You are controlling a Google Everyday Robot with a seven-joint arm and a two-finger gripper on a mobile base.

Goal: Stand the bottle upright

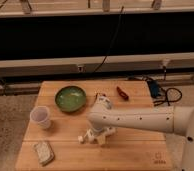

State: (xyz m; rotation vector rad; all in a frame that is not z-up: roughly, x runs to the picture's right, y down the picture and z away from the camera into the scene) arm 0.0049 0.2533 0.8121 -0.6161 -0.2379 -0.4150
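The bottle [102, 141] is a small whitish shape lying low on the wooden table [135, 155], front of centre, with a white end poking out to the left. My gripper [93, 135] is right over it, at the end of the white arm [140, 120] that reaches in from the right. The gripper covers most of the bottle, and I cannot tell whether it is touching it.
A green bowl [70, 98] sits at the back left of the table. A translucent white cup [40, 117] stands at the left. A small dark red object [122, 93] lies at the back right. A pale rectangular pad [43, 152] lies at the front left corner. Cables [162, 92] trail off the right edge.
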